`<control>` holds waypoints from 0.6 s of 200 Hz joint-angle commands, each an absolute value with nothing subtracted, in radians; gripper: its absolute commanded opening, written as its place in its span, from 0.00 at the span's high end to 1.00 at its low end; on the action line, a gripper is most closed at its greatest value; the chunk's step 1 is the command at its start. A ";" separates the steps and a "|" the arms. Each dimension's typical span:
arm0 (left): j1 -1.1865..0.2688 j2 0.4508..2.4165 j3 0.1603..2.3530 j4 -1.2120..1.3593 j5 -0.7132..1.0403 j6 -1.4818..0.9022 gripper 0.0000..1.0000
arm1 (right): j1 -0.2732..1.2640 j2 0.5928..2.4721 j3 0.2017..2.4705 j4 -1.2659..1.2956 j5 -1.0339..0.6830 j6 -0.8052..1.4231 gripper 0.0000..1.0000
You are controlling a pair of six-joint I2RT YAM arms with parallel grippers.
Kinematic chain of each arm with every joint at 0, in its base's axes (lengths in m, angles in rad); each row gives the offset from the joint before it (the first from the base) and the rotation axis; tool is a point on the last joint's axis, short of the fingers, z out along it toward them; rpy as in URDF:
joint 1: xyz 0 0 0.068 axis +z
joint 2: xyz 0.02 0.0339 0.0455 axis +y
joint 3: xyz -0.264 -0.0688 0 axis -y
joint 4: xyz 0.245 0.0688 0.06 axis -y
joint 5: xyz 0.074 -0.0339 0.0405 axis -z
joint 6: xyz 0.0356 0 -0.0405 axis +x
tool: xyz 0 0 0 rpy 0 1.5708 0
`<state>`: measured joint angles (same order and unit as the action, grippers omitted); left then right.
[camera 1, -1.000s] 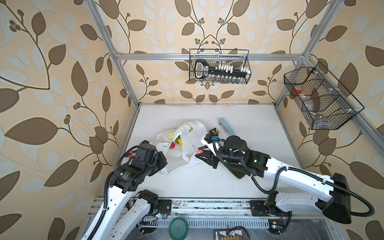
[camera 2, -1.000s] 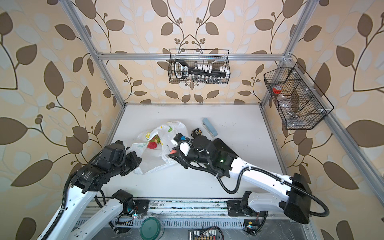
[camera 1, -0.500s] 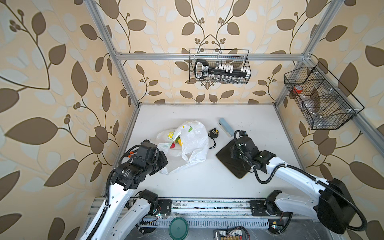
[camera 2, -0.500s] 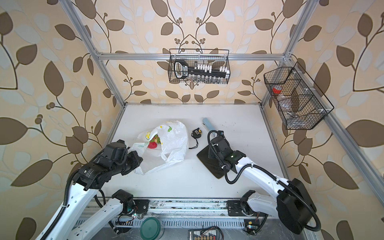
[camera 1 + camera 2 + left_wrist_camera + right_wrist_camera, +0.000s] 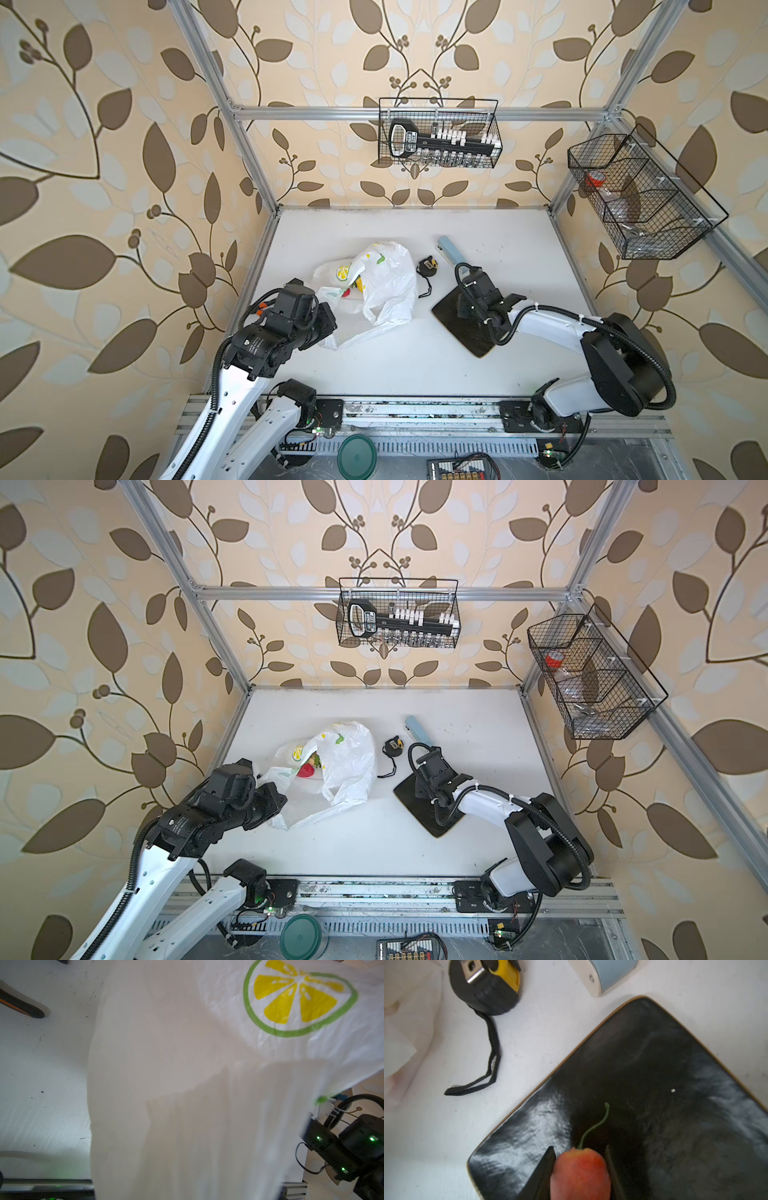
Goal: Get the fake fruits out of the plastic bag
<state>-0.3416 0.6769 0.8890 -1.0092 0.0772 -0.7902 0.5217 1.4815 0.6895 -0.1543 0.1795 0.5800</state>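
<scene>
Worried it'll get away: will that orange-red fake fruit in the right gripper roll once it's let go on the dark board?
Probably somewhat: the orange-red fake fruit looks rounded and smooth, and the dark board is flat and glossy. Its thin green stem looks too flimsy to stop it.

On white table: dark glossy square board (tan-edged, lying flat), black-and-yellow tape measure with strap just beside it, pale blue bar nearby; back-wall wire basket, side-wall wire basket, green round lid below front rail.
</scene>
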 commanded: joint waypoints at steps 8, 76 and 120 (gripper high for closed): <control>-0.352 0.668 0.915 -1.015 0.090 -0.767 1.00 | 0.518 1.491 0.691 -0.145 0.175 0.562 0.48; -0.351 0.667 0.923 -1.008 0.090 -0.758 1.00 | 0.578 1.293 0.770 -0.240 0.155 0.474 0.39; -0.352 0.663 0.925 -0.999 0.093 -0.759 1.00 | 0.878 1.212 0.817 -0.008 0.089 0.278 0.48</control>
<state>-0.3416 0.6743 0.8890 -1.0084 0.0784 -0.7834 0.7406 1.2083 0.7738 -0.1436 0.1364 0.4305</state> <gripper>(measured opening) 0.048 0.537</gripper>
